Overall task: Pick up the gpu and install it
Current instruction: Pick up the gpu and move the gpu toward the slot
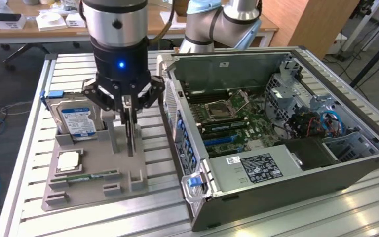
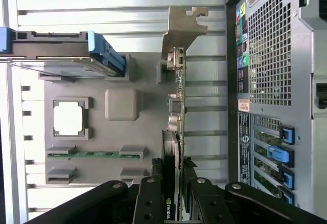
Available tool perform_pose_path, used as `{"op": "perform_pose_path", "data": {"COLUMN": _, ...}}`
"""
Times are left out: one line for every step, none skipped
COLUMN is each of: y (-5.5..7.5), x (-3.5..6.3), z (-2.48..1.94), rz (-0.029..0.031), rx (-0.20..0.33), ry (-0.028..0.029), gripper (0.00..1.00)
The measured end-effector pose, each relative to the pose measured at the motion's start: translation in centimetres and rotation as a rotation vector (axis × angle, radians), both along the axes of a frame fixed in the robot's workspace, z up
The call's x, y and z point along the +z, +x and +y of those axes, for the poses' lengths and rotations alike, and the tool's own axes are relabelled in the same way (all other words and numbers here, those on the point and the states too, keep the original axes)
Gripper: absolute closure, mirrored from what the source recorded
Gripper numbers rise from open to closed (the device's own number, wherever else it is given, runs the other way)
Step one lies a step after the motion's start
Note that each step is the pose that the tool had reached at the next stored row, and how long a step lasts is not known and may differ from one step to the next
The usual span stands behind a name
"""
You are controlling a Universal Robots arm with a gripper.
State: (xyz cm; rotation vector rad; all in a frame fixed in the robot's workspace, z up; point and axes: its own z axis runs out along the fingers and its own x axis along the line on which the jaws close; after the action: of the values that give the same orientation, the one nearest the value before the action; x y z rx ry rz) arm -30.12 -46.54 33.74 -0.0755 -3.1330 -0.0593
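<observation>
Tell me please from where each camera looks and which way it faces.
Exterior view: raised off the arm, looking down over the table at the parts holder and open computer case; arm and hand show.
Wrist view: on the wrist, looking down past the hand's fingers along the gpu they clamp.
Shared: hand, gpu, hard drive, parts holder, computer case.
</observation>
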Motion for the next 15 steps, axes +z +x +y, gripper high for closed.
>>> {"op": "perform_pose_path", "data": {"y": 0.0, "x": 0.41, "z": 0.00, "rz": 0.0001, "rx": 0.000, "ry": 0.0003, "gripper": 0.74}}
{"op": "perform_pose_path", "data": {"y": 0.0, "x": 0.81, "z": 0.00, "rz": 0.0001, "rx": 0.000, "ry": 0.0007, "gripper": 0.74}}
{"op": "perform_pose_path", "data": {"y": 0.0, "x": 1.22, "z": 0.00, "rz": -0.0001, "rx": 0.000, "ry": 0.0011, "gripper": 0.74}}
{"op": "perform_pose_path", "data": {"y": 0.0, "x": 1.62, "z": 0.00, "rz": 0.0000, "rx": 0.000, "ry": 0.0015, "gripper": 0.74}}
{"op": "perform_pose_path", "data": {"y": 0.0, "x": 2.04, "z": 0.00, "rz": 0.0000, "rx": 0.000, "ry": 0.0019, "gripper": 0.74}}
{"op": "perform_pose_path", "data": {"y": 0.0, "x": 2.45, "z": 0.00, "rz": -0.0001, "rx": 0.000, "ry": 0.0024, "gripper": 0.74}}
{"op": "perform_pose_path", "data": {"y": 0.0, "x": 2.84, "z": 0.00, "rz": -0.0001, "rx": 0.000, "ry": 0.0028, "gripper": 0.74}}
{"op": "perform_pose_path", "data": {"y": 0.0, "x": 3.23, "z": 0.00, "rz": -0.0002, "rx": 0.000, "ry": 0.0032, "gripper": 0.74}}
{"op": "perform_pose_path", "data": {"y": 0.0, "x": 3.61, "z": 0.00, "rz": -0.0003, "rx": 0.000, "ry": 0.0037, "gripper": 0.74}}
{"op": "perform_pose_path", "data": {"y": 0.0, "x": 4.01, "z": 0.00, "rz": -0.0002, "rx": 0.000, "ry": 0.0039, "gripper": 0.74}}
{"op": "perform_pose_path", "data": {"y": 0.0, "x": 4.40, "z": 0.00, "rz": -0.0003, "rx": 0.000, "ry": 0.0043, "gripper": 0.74}}
{"op": "perform_pose_path", "data": {"y": 0.0, "x": 4.81, "z": 0.00, "rz": -0.0003, "rx": 0.000, "ry": 0.0045, "gripper": 0.74}}
{"op": "perform_pose_path", "data": {"y": 0.0, "x": 5.18, "z": 0.00, "rz": -0.0003, "rx": 0.000, "ry": 0.0047, "gripper": 0.74}}
{"op": "perform_pose_path", "data": {"y": 0.0, "x": 5.53, "z": 0.00, "rz": -0.0003, "rx": 0.000, "ry": 0.0048, "gripper": 0.74}}
{"op": "perform_pose_path", "data": {"y": 0.0, "x": 5.87, "z": 0.00, "rz": -0.0004, "rx": 0.000, "ry": 0.0050, "gripper": 0.74}}
